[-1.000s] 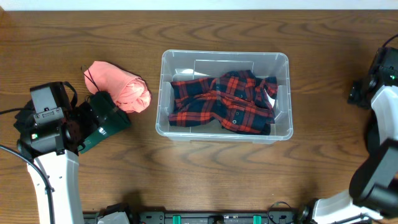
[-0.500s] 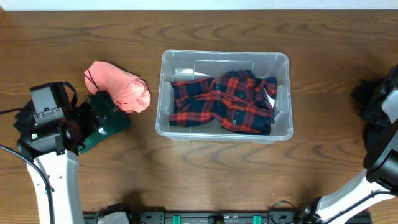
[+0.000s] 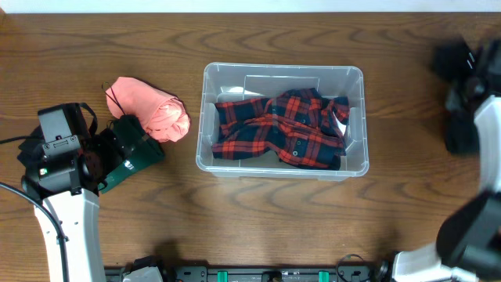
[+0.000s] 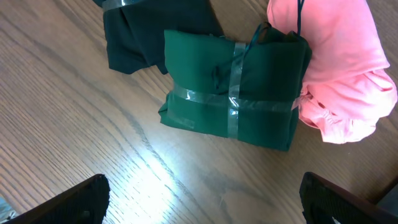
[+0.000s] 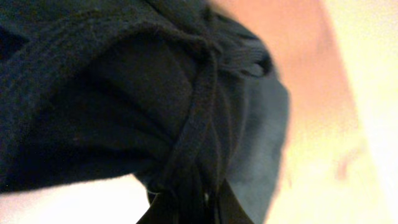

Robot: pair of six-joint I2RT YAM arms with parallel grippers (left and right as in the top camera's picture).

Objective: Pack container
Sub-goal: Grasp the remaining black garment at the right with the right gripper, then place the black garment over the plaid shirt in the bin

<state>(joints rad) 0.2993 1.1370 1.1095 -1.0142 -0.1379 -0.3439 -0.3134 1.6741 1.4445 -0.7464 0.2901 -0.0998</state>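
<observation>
The clear container (image 3: 282, 76) stands mid-table with a red-and-navy plaid shirt (image 3: 282, 129) crumpled inside. Left of it lie a pink cloth bundle (image 3: 153, 110) and a taped dark green bundle (image 3: 137, 155). In the left wrist view the green bundle (image 4: 239, 93) and the pink bundle (image 4: 339, 68) lie ahead of my left gripper (image 4: 202, 208). That gripper is open over bare wood, with nothing between its fingers. My right gripper (image 5: 194, 208) is shut on a dark garment (image 5: 124, 99), which shows as a blurred dark mass (image 3: 452, 60) at the table's far right.
A second dark cloth (image 4: 149, 31) lies left of the green bundle. The right arm (image 3: 489, 129) stands blurred along the right edge. Bare wood (image 3: 258, 227) lies in front of the container.
My right gripper has shut on the dark garment, and the arm has swung up toward the far right corner. The left arm and the bundles have not moved.
</observation>
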